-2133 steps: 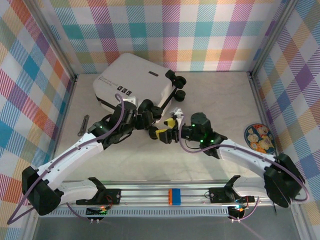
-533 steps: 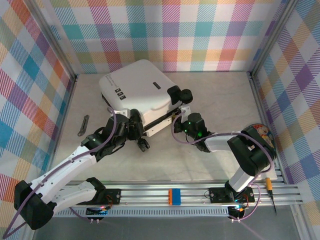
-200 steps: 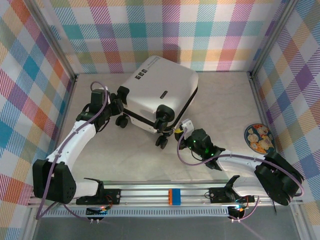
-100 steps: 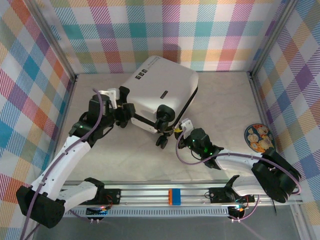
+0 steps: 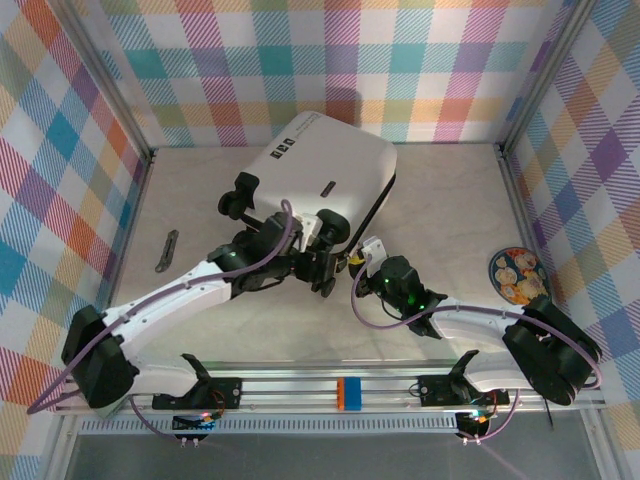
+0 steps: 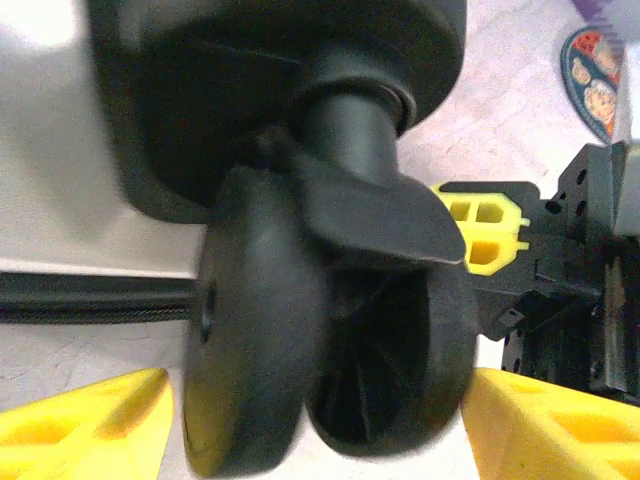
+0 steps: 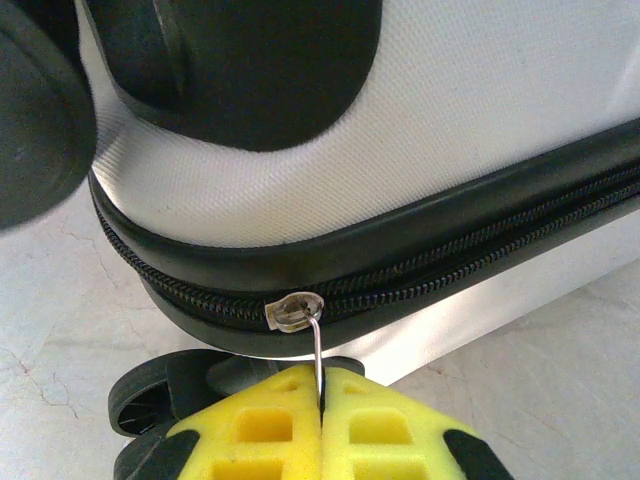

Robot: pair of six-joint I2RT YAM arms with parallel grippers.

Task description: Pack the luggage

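The left gripper (image 5: 316,260) has swung from the far-left caster to the near wheel (image 6: 330,340), jaws wide astride it. The right gripper (image 7: 322,425) stays pinched on the zipper pull (image 7: 316,345). The luggage (image 5: 325,175) lies shut at the back of the worktop (image 5: 450,210); bracing for zipping seems likely.

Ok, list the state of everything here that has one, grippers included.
luggage: closed, lying flat.
zipper pull: hanging from its slider, pinched at its lower end.
caster wheel: sits between the left gripper's fingertips.
left gripper: open, straddling the caster wheel.
right gripper: shut on the zipper pull.
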